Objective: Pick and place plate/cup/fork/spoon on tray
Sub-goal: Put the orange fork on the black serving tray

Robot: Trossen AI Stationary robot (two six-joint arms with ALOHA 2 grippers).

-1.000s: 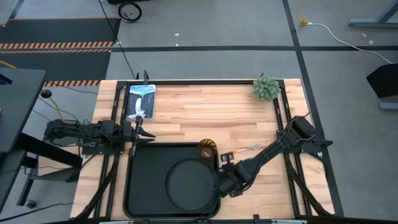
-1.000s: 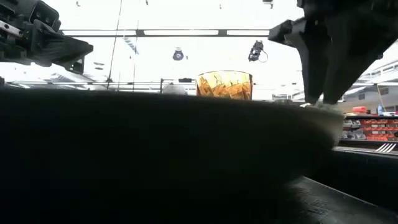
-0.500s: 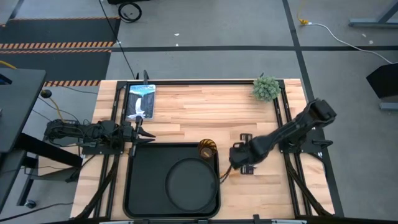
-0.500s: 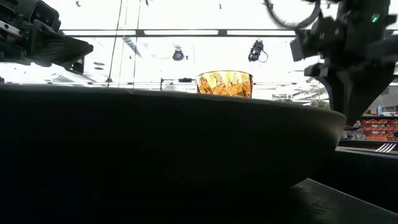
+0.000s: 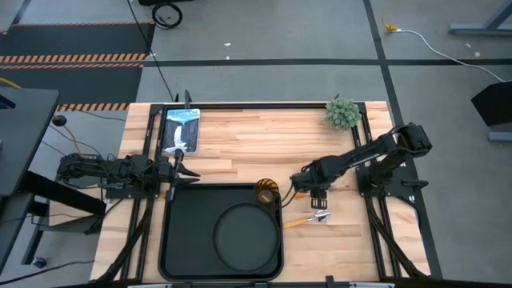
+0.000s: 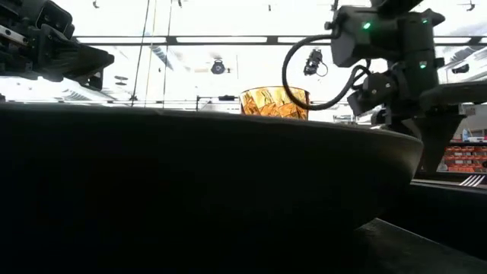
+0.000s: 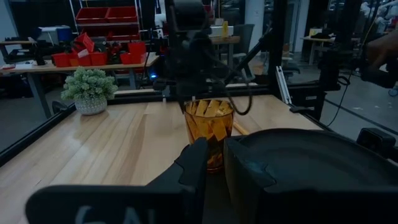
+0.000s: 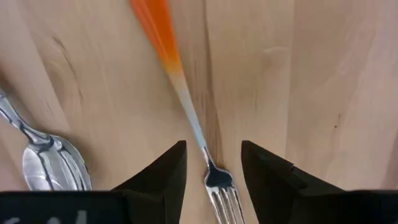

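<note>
The black round plate (image 5: 246, 236) lies flat in the right half of the black tray (image 5: 188, 240). The amber cup (image 5: 266, 192) stands upright at the tray's far right corner; it also shows in the low view (image 6: 275, 103). The fork (image 8: 186, 106) lies on the wood, orange handle (image 8: 155, 25) toward the tray. My right gripper (image 8: 211, 168) is open above it, pointing down, one finger on each side of the fork's neck, touching nothing. The spoon (image 5: 308, 219) lies just nearer, its bowl (image 8: 53, 165) beside the fork's tines. My left gripper (image 5: 188, 172) waits by the tray's far left corner, open by a narrow gap.
A small potted plant (image 5: 342, 113) stands at the table's far right corner. A printed card (image 5: 181, 130) lies at the far left. Bare wood stretches between them and to the right of the tray.
My right gripper has left the plate's right rim and gone up and toward the table's far right, ending over the fork with its fingers open. The plate now lies still and flat in the tray.
</note>
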